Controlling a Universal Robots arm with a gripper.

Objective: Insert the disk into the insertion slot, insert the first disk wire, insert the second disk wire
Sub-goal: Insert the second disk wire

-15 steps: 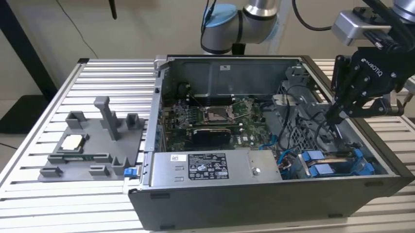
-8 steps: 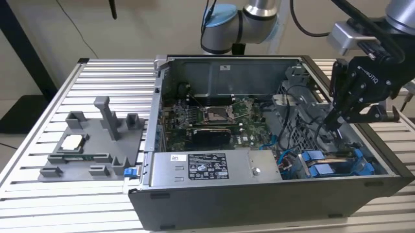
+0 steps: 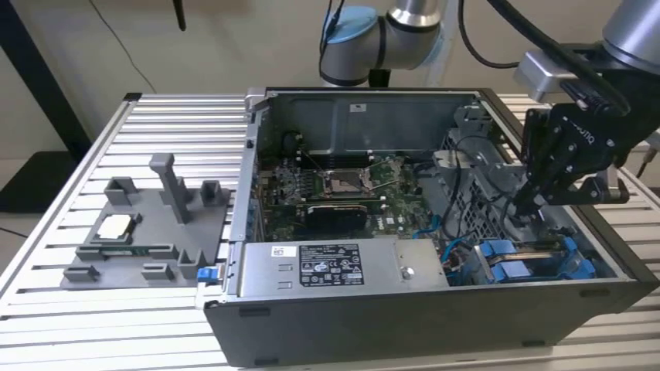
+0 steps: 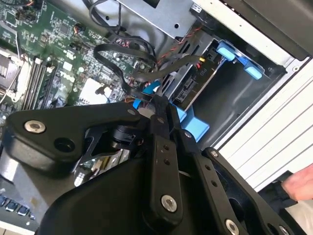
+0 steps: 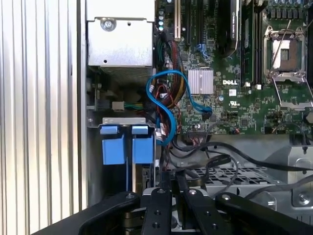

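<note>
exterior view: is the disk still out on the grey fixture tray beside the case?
No: the disk in its blue carrier sits inside the case, below the gripper.

Disk (image 3: 536,261): in the exterior view only its blue carrier shows in the bay — the drive body is hidden.
Claw (image 5: 172,182): fingertips cut off behind the cage edge — what they touch cannot be told.
Hand (image 4: 299,186): blurred, cut by the frame's edge.
Worktop (image 3: 154,131): corners cropped.
</note>
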